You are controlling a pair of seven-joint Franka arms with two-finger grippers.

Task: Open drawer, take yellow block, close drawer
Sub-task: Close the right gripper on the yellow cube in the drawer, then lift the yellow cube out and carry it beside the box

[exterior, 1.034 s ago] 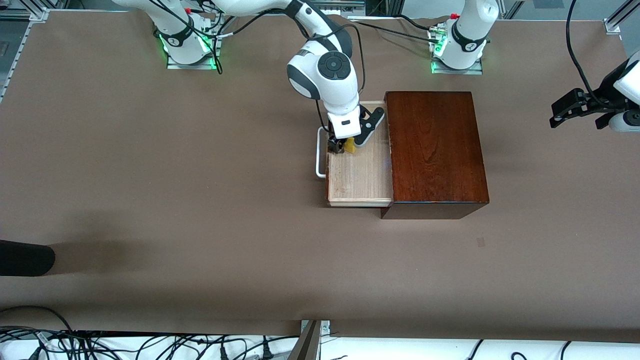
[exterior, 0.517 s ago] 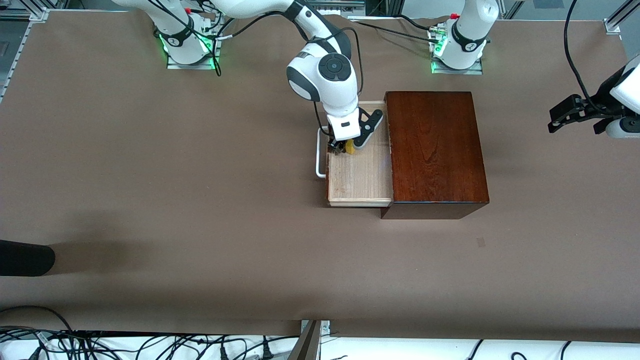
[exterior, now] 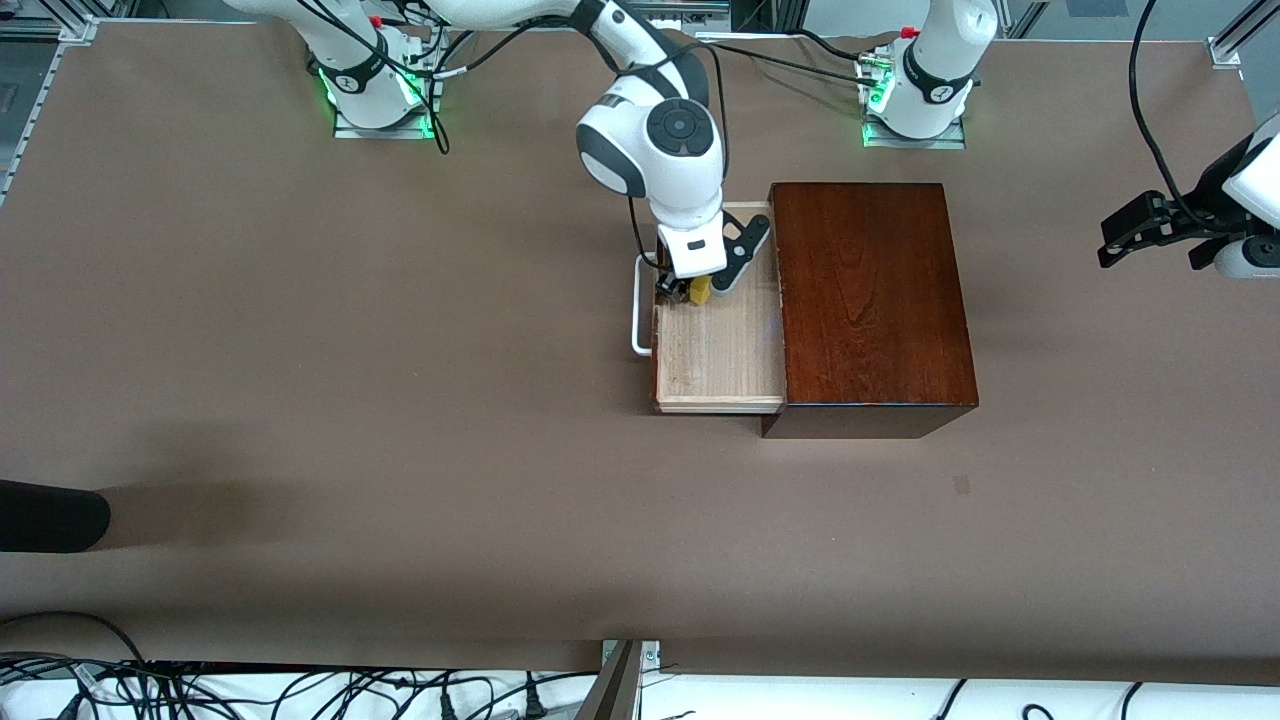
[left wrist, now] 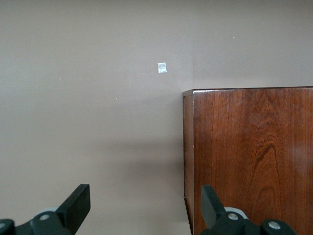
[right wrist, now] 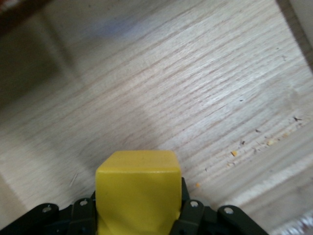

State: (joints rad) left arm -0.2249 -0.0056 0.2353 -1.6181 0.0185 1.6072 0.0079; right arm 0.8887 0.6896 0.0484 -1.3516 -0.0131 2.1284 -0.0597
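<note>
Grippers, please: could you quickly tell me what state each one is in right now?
Left gripper: open, empty, over the table beside the dark wooden box.
Right gripper: shut on the yellow block, over the open drawer.

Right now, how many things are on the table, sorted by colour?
Yellow: 1, the yellow block, held in the right end effector over the open drawer.
Dark reddish-brown: 1, the wooden box with that pale drawer and its white handle.
Pale: 1, a small tape square on the table.
Total: 3
</note>
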